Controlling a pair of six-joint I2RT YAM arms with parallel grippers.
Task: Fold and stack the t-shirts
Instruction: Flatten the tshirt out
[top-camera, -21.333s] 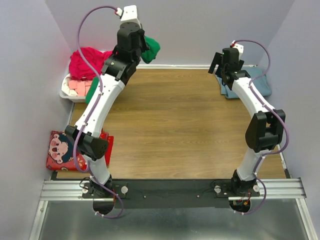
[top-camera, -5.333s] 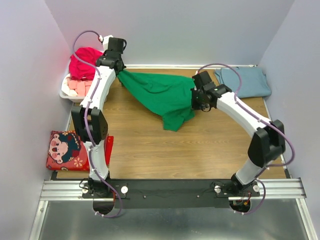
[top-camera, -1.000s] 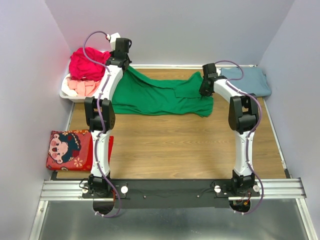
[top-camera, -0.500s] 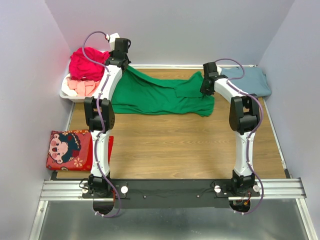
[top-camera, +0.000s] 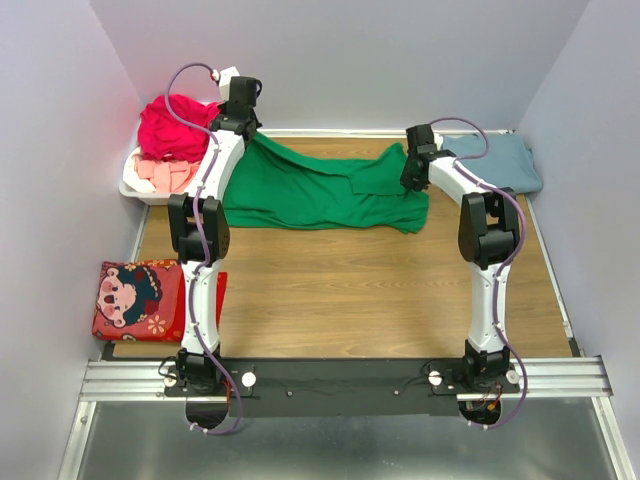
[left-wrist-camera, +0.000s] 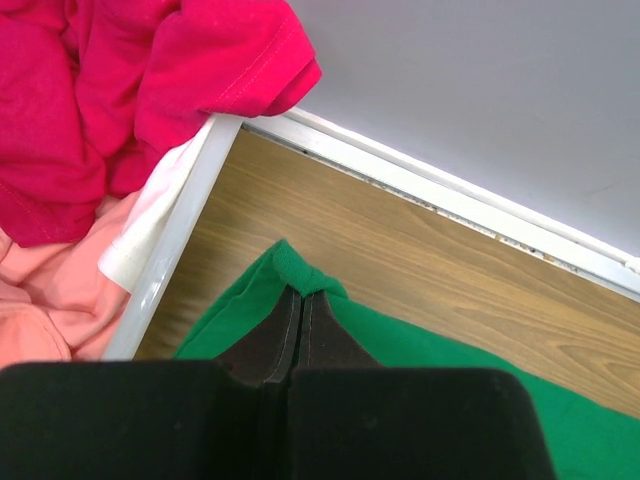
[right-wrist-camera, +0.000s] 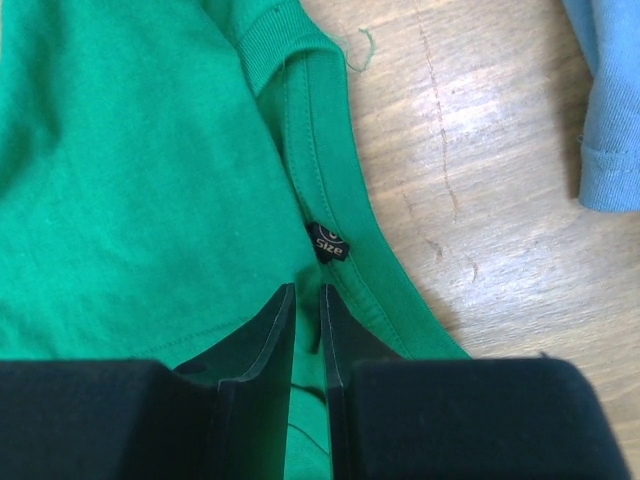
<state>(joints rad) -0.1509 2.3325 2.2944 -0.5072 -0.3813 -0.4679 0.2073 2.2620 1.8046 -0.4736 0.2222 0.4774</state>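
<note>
Step in hand: laying flat. Green shirt (top-camera: 320, 190) lies stretched across the far half of the surface. Right end effector (right-wrist-camera: 306, 292) is pinched on it beside the collar. Left end effector (left-wrist-camera: 301, 295) is clamped on the opposite edge, near the basket (left-wrist-camera: 180, 240). Next, probably: release both grips, smooth the cloth, then start the fold.

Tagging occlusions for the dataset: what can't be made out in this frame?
Top external: both grips on the green t-shirt, hidden under the left arm and right arm.
Right wrist: whether the right fingers pinch cloth or only press it; their tips cover it.
Right wrist: blue-grey t-shirt, cut off at the edge.
</note>
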